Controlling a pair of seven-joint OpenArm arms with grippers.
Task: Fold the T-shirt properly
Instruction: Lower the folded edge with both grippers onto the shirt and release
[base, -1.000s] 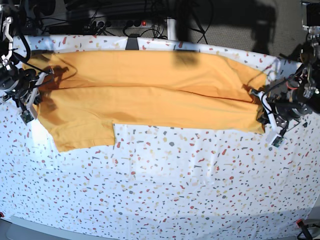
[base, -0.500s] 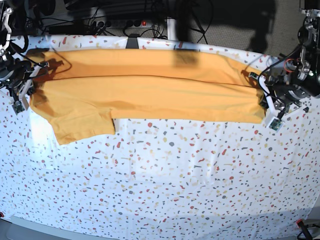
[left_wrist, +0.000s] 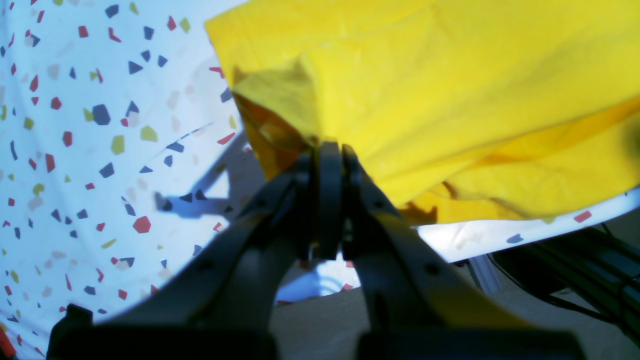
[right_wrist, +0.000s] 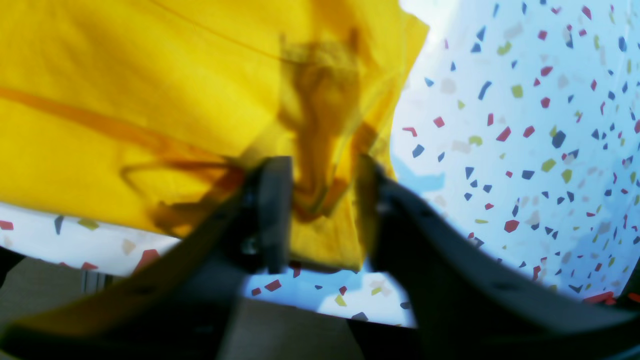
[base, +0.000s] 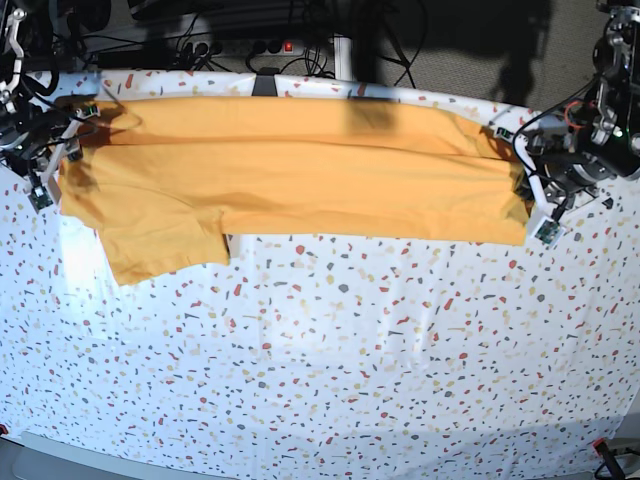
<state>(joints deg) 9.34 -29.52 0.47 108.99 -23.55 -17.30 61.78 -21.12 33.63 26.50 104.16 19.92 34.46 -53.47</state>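
The mustard T-shirt lies spread across the far half of the table, folded lengthwise, with one sleeve sticking out toward the front at the left. My right gripper is at the shirt's left end. In the right wrist view the right gripper stands open, with loose T-shirt fabric hanging between its fingers. My left gripper is at the shirt's right end. The left wrist view has the left gripper pressed together on the T-shirt edge.
A white cloth with coloured specks covers the whole table. Cables and a power strip run behind the far edge. Both grippers sit near the table's far edge, with floor visible beyond it.
Both arms moved toward the far edge, drawing the shirt's folded edge back and flattening it. The right gripper's jaws have parted and fabric now hangs loose between them.
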